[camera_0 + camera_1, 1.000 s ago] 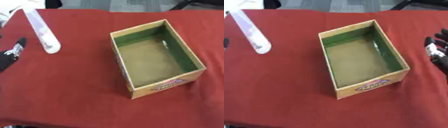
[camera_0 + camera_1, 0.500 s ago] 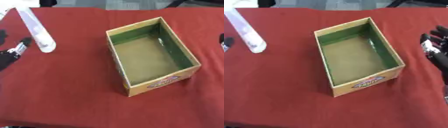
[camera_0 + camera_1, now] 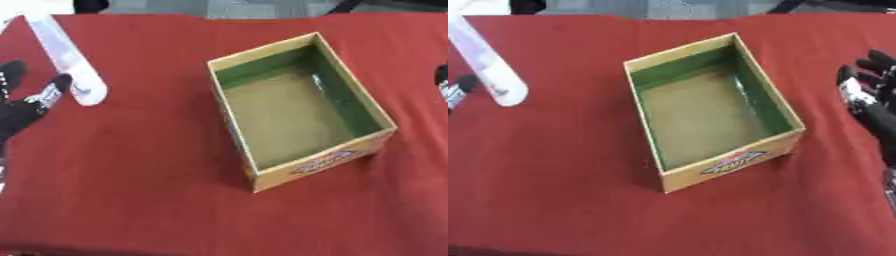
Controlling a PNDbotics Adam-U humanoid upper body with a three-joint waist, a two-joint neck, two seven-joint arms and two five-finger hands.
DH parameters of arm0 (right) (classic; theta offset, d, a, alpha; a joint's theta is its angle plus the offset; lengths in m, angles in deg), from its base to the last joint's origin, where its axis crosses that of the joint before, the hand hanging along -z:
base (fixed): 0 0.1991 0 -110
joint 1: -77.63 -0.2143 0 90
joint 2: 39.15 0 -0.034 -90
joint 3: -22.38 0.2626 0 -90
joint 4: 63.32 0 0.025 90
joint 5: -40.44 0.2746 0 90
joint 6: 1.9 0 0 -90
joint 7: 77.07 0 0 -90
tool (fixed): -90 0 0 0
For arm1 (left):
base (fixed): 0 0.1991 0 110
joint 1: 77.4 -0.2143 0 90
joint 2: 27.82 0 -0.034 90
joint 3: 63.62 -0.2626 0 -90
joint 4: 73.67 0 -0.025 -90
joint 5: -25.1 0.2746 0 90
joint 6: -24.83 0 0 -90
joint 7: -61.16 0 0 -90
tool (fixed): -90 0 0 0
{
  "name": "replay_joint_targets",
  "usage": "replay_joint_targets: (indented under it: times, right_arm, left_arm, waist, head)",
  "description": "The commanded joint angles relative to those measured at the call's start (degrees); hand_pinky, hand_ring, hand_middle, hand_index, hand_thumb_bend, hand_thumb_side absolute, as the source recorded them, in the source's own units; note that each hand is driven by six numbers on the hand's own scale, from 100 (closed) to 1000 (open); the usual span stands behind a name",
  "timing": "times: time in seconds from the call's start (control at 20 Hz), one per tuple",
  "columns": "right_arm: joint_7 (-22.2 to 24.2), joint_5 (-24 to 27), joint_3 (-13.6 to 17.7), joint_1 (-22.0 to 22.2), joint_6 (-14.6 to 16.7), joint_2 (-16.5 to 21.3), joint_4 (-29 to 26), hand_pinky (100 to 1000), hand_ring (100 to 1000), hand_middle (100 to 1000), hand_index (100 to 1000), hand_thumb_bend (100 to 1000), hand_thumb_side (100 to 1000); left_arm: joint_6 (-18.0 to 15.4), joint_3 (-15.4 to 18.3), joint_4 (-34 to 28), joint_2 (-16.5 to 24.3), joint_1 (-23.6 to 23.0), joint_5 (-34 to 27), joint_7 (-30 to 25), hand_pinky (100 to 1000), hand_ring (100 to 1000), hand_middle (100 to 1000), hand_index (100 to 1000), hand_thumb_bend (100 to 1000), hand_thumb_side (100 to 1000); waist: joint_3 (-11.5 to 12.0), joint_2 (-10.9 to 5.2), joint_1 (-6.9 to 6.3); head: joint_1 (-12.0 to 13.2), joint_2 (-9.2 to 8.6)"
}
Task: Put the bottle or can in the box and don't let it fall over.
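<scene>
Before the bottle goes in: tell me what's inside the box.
Nothing lies inside the box: only its bare tan floor and green inner walls show. The near wall hides a thin strip of floor behind it. The clear bottle is outside, on the red cloth.

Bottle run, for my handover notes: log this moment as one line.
bottle: on cloth, outside box | box: empty | left hand: open beside bottle | right hand: open, right of box

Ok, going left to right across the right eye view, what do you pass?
Left hand, only a fingertip at the edge → clear bottle → open cardboard box → right hand, fingers straight, all over the red tablecloth.
</scene>
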State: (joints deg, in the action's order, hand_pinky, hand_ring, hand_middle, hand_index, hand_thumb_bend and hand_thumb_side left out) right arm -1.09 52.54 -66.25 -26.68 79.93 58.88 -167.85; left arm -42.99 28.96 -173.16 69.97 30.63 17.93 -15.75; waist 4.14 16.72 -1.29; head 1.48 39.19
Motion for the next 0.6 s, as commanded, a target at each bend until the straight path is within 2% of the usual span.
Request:
replay_joint_targets:
  times: [0.05,0.6]
  right_arm:
    - [0.09,0.02,0.31,-0.60,-0.04,1.34,-1.21,913,900,855,935,216,404]
    - [0.10,0.11,0.21,-0.83,-0.13,1.30,-1.14,913,900,854,935,212,407]
  left_arm:
    - [-0.94,-0.22,1.34,2.16,1.43,0.12,0.05,864,1000,876,915,681,384]
    - [-2.32,-1.54,7.01,1.99,5.34,-0.65,-0.69,867,1000,884,920,734,430]
  waist:
    - [-0.13,-0.65,0.00]
    - [-0.48,-0.62,-0.13]
  head:
    - [0.24,-0.22]
    - [0.19,-1.10]
